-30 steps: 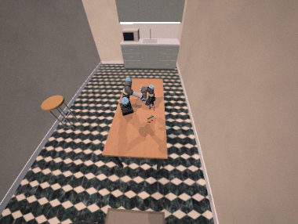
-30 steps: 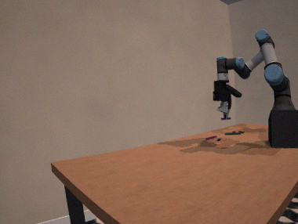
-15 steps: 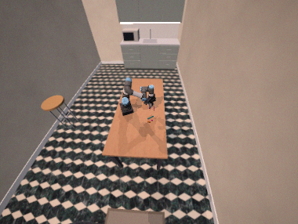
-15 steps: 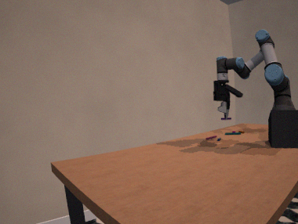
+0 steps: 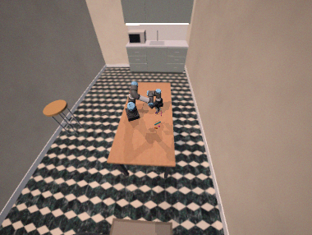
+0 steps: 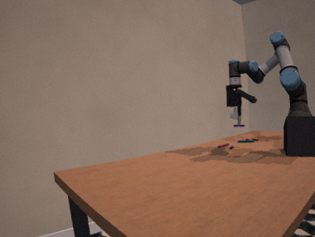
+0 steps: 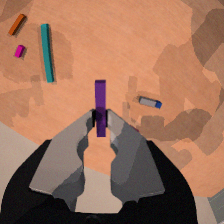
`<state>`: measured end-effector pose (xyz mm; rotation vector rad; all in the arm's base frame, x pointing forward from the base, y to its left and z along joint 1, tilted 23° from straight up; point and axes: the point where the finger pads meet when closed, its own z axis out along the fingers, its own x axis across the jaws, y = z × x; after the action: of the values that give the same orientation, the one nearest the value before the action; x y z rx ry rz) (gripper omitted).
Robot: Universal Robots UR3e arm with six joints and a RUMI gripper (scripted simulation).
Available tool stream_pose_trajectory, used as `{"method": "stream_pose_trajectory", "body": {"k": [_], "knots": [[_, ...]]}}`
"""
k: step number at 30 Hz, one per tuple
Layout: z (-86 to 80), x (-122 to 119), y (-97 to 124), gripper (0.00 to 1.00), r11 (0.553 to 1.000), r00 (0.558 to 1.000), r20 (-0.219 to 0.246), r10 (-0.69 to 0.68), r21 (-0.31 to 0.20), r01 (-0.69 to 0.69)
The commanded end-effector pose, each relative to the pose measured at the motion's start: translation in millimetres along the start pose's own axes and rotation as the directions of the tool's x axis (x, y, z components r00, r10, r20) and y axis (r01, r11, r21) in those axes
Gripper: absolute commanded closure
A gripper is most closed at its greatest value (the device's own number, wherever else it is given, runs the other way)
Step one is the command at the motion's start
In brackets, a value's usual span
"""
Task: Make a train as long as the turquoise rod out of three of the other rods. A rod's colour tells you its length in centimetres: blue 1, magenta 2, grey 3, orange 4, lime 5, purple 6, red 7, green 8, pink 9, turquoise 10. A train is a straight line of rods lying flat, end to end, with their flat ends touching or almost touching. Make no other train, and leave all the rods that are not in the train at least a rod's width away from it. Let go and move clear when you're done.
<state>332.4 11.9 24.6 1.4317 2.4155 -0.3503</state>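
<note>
One purple rod (image 7: 100,90) is pinched in the nearly closed gripper (image 6: 239,123) (image 7: 101,110), its middle partly hidden by the fingertips.
</note>
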Motion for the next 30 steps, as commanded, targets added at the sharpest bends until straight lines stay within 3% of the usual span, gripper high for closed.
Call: {"method": "stream_pose_trajectory", "body": {"k": [1,22,30], "knots": [[-0.6,3,1,1.0,0.986,0.986,0.009,0.167,0.007,-0.167],[-0.7,11,4,1.0,0.891,0.891,0.011,0.455,0.004,-0.455],[-0.8,15,6,1.0,0.808,0.808,0.012,0.589,0.003,-0.589]]}}
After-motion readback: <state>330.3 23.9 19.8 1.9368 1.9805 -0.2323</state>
